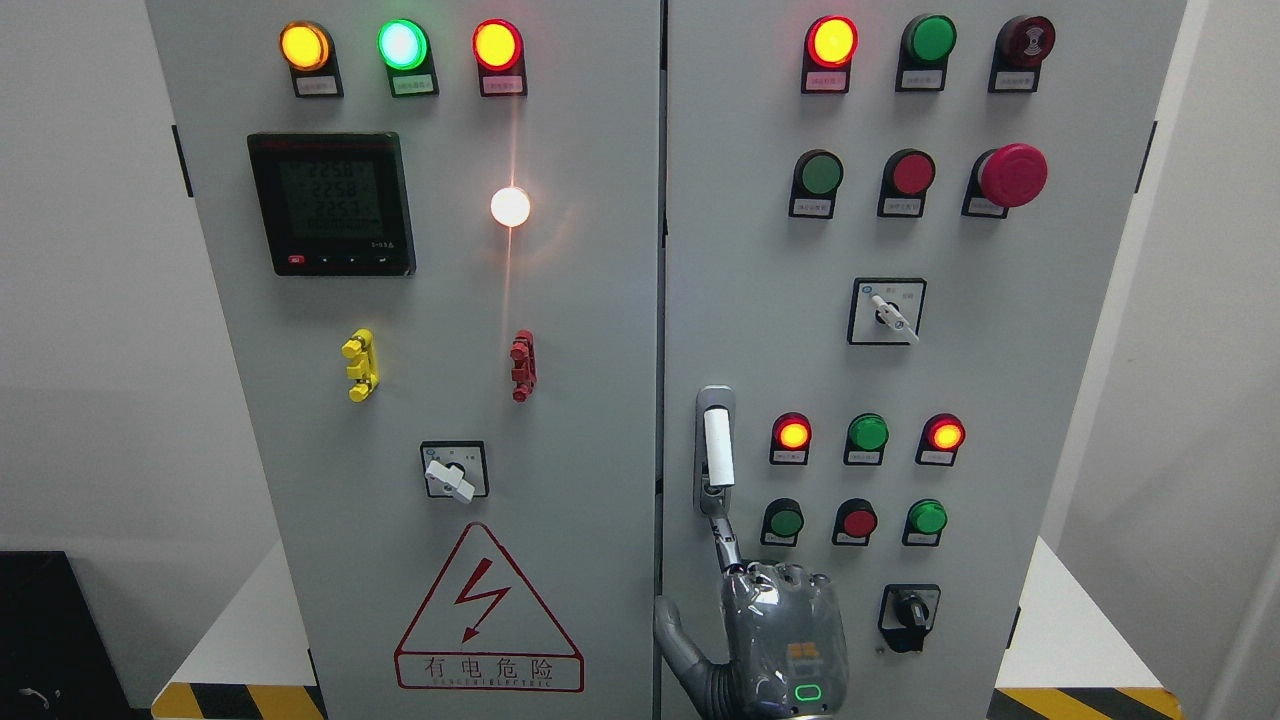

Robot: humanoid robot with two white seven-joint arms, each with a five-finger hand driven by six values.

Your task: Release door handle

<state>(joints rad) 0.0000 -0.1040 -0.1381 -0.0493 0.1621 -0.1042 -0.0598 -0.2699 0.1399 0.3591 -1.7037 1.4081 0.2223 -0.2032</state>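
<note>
Letting go looks nearly done: door handle (717,450) sits on the right cabinet door (1060,330), close to its left edge by the centre seam, upright w/ its white grip popped out of the recess at the lower end. Nothing is wrapped round it. Right hand (775,630) hangs just below. Its index finger (725,535) points up w/ the tip touching the handle's bottom end, the thumb (680,640) sticks out to the side, and the other fingers are tucked behind the knuckles, so it's loose and holding nothing. Left to do, as I judge it: break that last fingertip contact & pull the hand clear of the panel. Lit pilot lamps (793,434) and pushbuttons (785,521) are just beside the handle, and the black selector switch (909,610) is near the hand. Left arm isn't seen.
</note>
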